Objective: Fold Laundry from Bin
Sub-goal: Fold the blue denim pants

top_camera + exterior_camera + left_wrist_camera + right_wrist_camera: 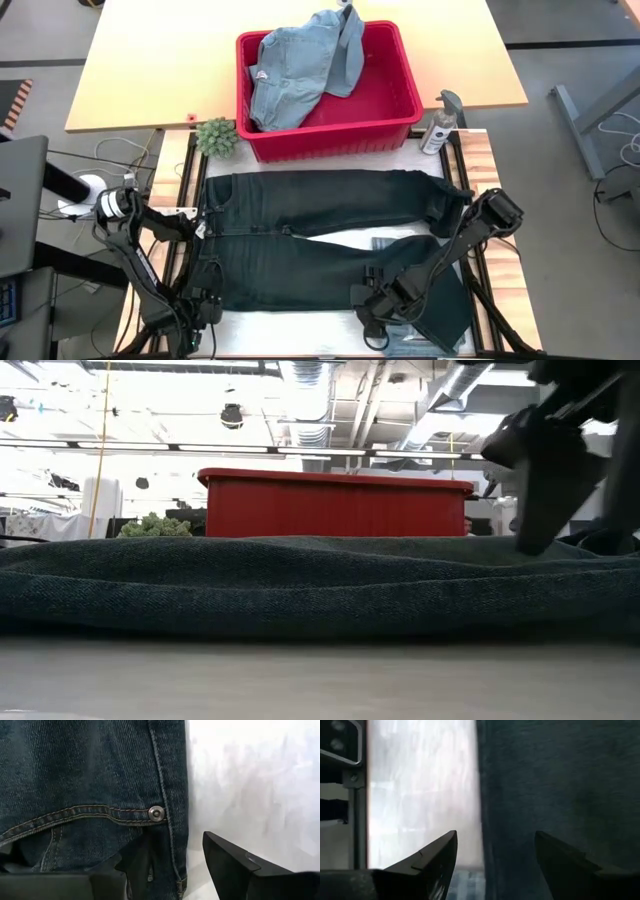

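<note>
Jeans [320,235] in the high view lie flat across the table, long axis left to right, waistband at the left, legs running right, with the left gripper [205,303] at the near waistband corner, the right gripper [372,318] at the near leg's edge, and light denim laundry [300,70] in the red bin [400,110] at the far side. Low view: dark denim ridge before the bin. Wrist views: left fingers [240,865] apart, straddling the jeans' edge by a rivet [156,813]; right fingers [432,860] wide apart over the leg edge, holding nothing.

The right end effector [492,857] has its 2 dark fingers [432,860] spread apart, straddling the edge of the dark trousers [560,785] on the pale surface [420,785].
</note>
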